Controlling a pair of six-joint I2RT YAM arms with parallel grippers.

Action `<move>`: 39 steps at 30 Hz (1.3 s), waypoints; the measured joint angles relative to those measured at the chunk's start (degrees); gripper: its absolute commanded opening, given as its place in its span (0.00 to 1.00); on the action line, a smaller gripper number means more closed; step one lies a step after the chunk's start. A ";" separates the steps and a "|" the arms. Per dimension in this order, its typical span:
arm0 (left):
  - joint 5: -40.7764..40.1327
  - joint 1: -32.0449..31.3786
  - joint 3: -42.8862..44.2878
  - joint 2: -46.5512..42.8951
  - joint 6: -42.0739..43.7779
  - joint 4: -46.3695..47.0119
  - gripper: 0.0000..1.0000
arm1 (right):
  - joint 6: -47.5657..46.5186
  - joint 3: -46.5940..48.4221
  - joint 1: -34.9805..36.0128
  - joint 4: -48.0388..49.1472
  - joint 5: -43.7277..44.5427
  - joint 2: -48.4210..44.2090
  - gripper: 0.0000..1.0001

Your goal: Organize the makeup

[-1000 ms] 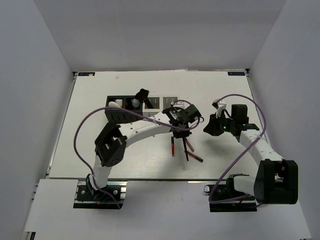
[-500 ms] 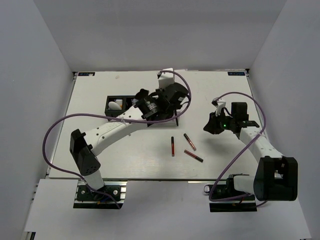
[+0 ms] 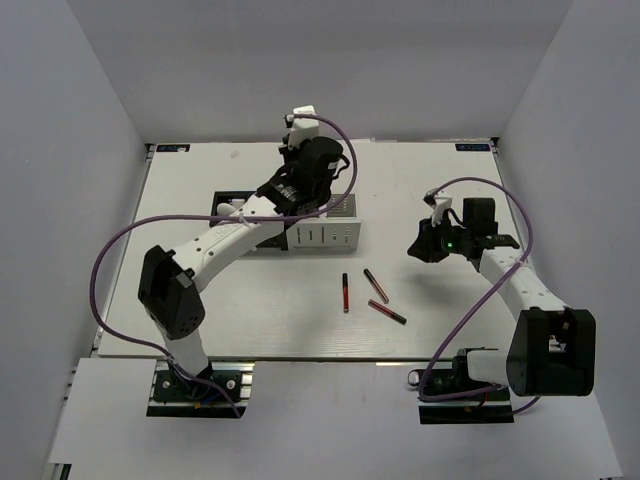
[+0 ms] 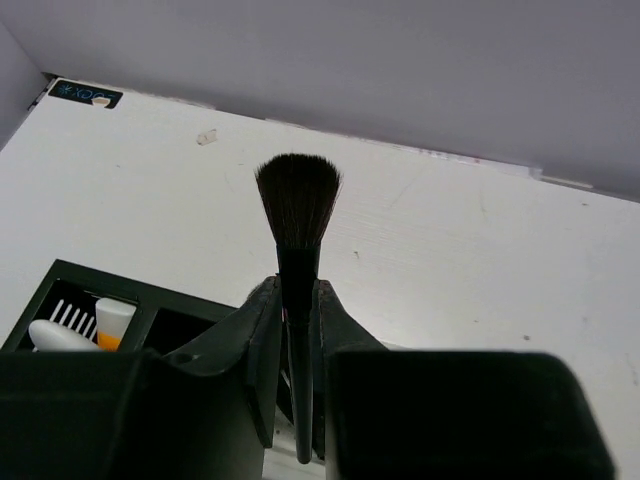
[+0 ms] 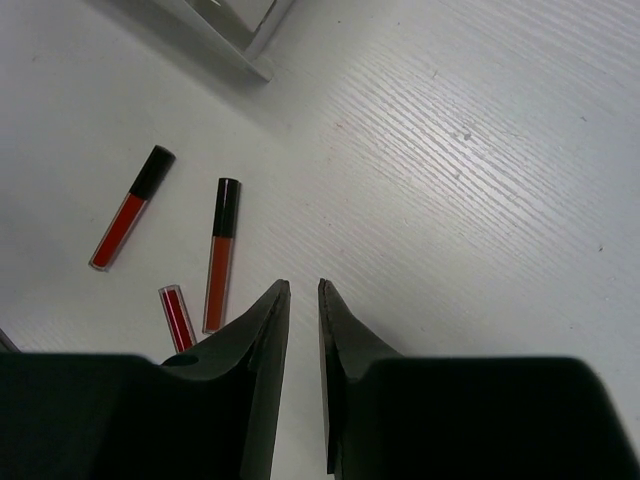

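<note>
My left gripper (image 3: 308, 172) is raised over the organizer boxes at the back, shut on a black brush (image 4: 298, 205) whose handle sits between the jaws, bristles pointing at the back wall. The black box (image 3: 228, 208) holds a white oval (image 4: 58, 336) and an orange tube (image 4: 114, 318). Three thin red sticks (image 3: 345, 292) (image 3: 377, 285) (image 3: 387, 312) lie loose on the table; they also show in the right wrist view (image 5: 221, 254). My right gripper (image 3: 424, 246) hovers right of them (image 5: 302, 288), jaws nearly together, empty.
A white slotted box (image 3: 330, 236) stands beside the black box (image 4: 70, 272), under my left forearm; its corner shows in the right wrist view (image 5: 235, 35). Purple cables loop from both arms. Grey walls enclose the white table (image 3: 440, 185).
My left arm has swung from the red sticks up and back to above the boxes, carrying the brush. The right gripper has barely moved.
</note>
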 measured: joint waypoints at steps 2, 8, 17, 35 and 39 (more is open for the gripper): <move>-0.22 0.72 -1.42 1.29 2.32 3.45 0.01 | 0.00 0.09 0.00 -0.04 0.37 0.02 0.24; -0.15 1.79 -3.06 5.95 5.53 9.49 0.02 | -0.11 0.85 0.00 -0.50 1.05 0.02 0.24; 0.31 2.21 -6.95 7.93 4.52 13.64 0.33 | -0.33 1.62 0.00 -1.25 1.25 0.68 0.27; 5.73 0.94 -8.92 1.29 -0.55 10.84 0.44 | -13.33 5.14 2.12 -10.43 -9.70 2.38 0.41; 16.57 0.37 -17.09 -13.57 -3.26 10.88 0.42 | -17.16 6.01 8.00 -13.22 -9.86 4.68 0.42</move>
